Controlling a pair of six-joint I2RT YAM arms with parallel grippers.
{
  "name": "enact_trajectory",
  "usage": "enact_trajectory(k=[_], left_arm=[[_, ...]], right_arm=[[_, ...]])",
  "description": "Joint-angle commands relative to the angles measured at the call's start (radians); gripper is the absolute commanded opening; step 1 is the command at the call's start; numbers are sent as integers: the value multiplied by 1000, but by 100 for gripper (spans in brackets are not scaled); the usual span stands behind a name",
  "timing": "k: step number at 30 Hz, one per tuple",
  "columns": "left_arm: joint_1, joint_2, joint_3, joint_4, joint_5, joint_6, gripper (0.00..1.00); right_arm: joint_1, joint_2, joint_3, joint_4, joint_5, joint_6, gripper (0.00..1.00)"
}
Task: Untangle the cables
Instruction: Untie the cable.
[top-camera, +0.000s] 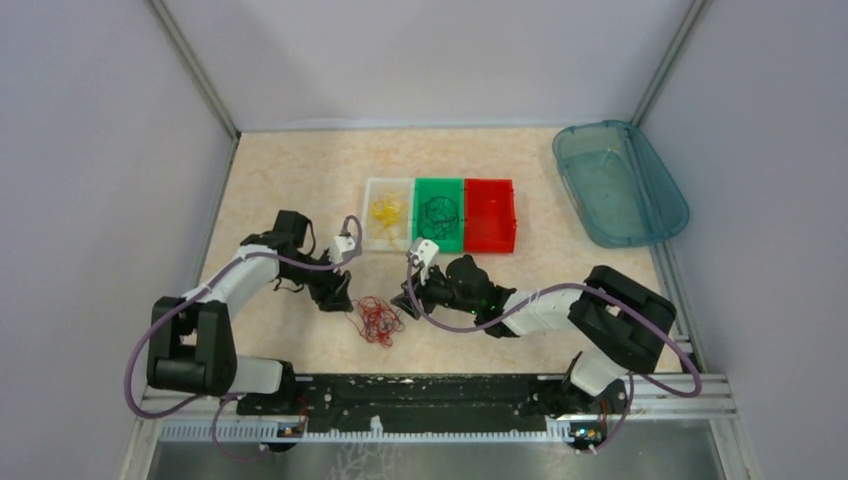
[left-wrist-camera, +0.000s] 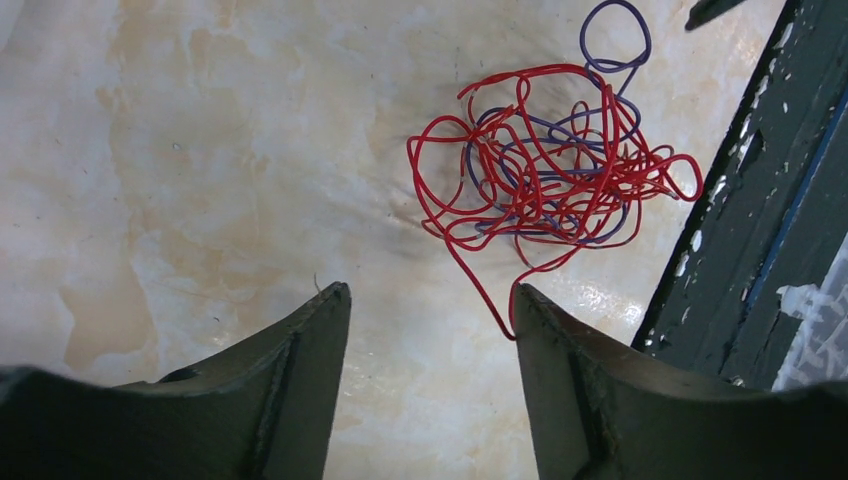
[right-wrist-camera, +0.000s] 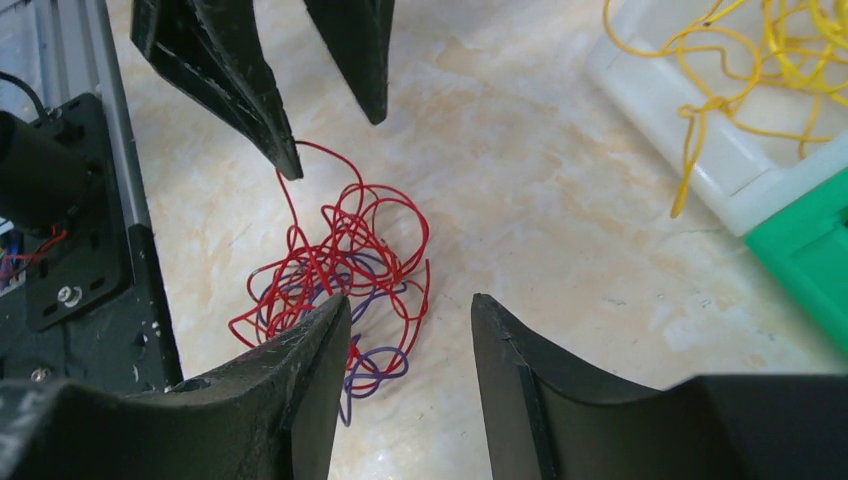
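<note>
A tangle of thin red and purple cables lies on the table between my two grippers. My left gripper is open just left of it. In the left wrist view the tangle lies ahead of the open gripper, and a red loop of it reaches the inner side of the right finger. My right gripper is open and empty just right of the tangle. In the right wrist view the gripper is low over the table, with the tangle partly behind its left finger.
Three small bins stand behind the tangle: a white one holding yellow wires, a green one holding dark wires, and a red one. A teal tub sits at the back right. The black base rail runs along the near edge.
</note>
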Motion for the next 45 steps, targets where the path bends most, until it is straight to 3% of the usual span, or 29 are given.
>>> enact_trajectory(k=[1, 3, 6, 9, 15, 19, 22, 30, 39, 45], left_arm=[[-10, 12, 2, -6, 37, 49, 59], [-10, 12, 12, 7, 43, 42, 39], [-11, -1, 43, 9, 44, 28, 17], [-11, -39, 93, -16, 40, 20, 0], [-16, -138, 200, -177, 122, 48, 0], [-23, -199, 259, -263, 173, 83, 0], [-27, -232, 301, -313, 211, 97, 0], [-38, -272, 415, -333, 304, 24, 0], [-48, -296, 500, -325, 380, -60, 0], [-50, -335, 514, -224, 372, -163, 0]], right_arm=[[6, -65, 9, 89, 74, 10, 48], [-4, -84, 14, 83, 73, 20, 48], [-34, -111, 15, 92, 33, 58, 49], [-59, -123, 30, 105, -43, 68, 55], [-61, -56, 186, 47, -188, 14, 64], [-60, -9, 247, 78, -272, 15, 76], [-60, 26, 290, 91, -334, 12, 80], [-52, 140, 361, 251, -423, 100, 78], [-25, 234, 410, 382, -408, 192, 75], [-24, 301, 390, 540, -433, 320, 64]])
